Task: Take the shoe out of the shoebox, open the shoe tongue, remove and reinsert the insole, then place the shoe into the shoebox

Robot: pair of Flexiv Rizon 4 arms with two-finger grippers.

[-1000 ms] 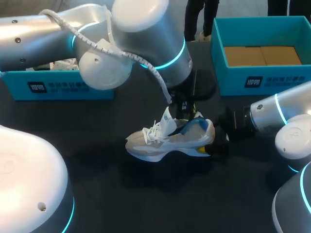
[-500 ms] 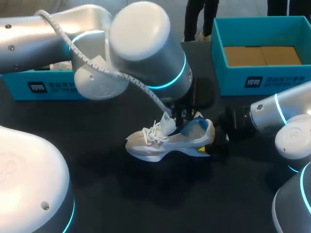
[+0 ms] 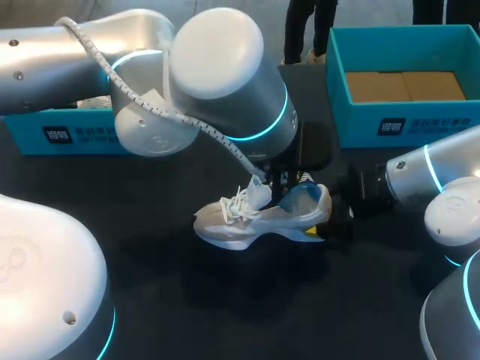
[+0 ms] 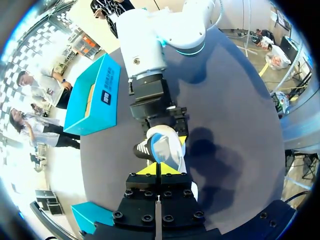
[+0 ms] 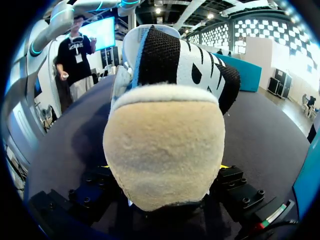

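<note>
If the left tool (image 4: 157,172) pulls up hard above the collar, the sneaker (image 3: 259,217) could twist out of the right tool (image 3: 346,204), which clamps the heel (image 5: 165,150) from both sides; the left tool's fingers are pressed together, on what I cannot tell; the sneaker lies mid-table (image 3: 225,300)

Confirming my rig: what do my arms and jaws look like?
The left arm and right arm: silver-white rounded tubes, glowing cyan joint rings. A white braided cable runs along the left. The left gripper: black bolted block, yellow-tipped jaws.
</note>
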